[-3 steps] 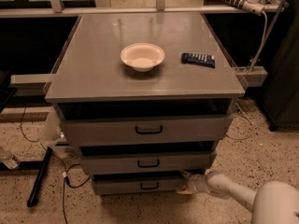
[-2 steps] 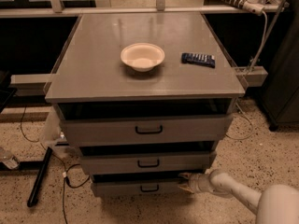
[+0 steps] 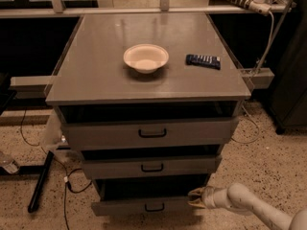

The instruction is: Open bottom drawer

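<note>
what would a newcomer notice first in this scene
Probably the white bowl sitting near the middle of the grey cabinet's top, with a dark wrapped snack bar to its right. Next, low at the right, the pale arm reaches in, its end effector at the right end of the bottom drawer, which stands partly open with a dark gap above its front.

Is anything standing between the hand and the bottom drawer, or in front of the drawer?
Nothing visible does. The hand sits at the right end of the bottom drawer front, and no object shows before that front. The black cable lies off to its left.
</note>
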Tool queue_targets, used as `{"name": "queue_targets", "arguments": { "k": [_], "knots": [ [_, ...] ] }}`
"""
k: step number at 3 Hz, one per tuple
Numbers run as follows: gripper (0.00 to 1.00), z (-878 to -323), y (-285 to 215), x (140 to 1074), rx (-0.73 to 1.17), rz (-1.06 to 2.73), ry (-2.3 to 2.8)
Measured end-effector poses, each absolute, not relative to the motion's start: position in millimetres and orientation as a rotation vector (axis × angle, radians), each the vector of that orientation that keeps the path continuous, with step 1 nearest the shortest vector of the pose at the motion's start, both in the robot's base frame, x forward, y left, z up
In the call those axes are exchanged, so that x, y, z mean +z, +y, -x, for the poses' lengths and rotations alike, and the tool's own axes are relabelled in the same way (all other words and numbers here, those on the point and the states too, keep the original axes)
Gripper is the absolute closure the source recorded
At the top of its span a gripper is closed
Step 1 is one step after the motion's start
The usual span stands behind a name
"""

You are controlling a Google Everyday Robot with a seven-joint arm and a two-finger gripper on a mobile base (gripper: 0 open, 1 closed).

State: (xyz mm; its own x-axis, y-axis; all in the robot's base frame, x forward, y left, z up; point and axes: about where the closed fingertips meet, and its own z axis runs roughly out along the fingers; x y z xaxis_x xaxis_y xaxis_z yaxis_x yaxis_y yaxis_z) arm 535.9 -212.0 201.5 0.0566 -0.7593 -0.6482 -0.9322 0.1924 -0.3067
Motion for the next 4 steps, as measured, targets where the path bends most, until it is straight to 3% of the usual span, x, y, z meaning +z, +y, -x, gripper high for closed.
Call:
{"name": "queue_targets", "arguments": {
  "k": [1,4],
  "knots": [
    [0.81,-535,-212,203,0.298,1.602,1.735],
    [0.12,-547,-214,173,0.345,1.615,1.806]
  ]
}}
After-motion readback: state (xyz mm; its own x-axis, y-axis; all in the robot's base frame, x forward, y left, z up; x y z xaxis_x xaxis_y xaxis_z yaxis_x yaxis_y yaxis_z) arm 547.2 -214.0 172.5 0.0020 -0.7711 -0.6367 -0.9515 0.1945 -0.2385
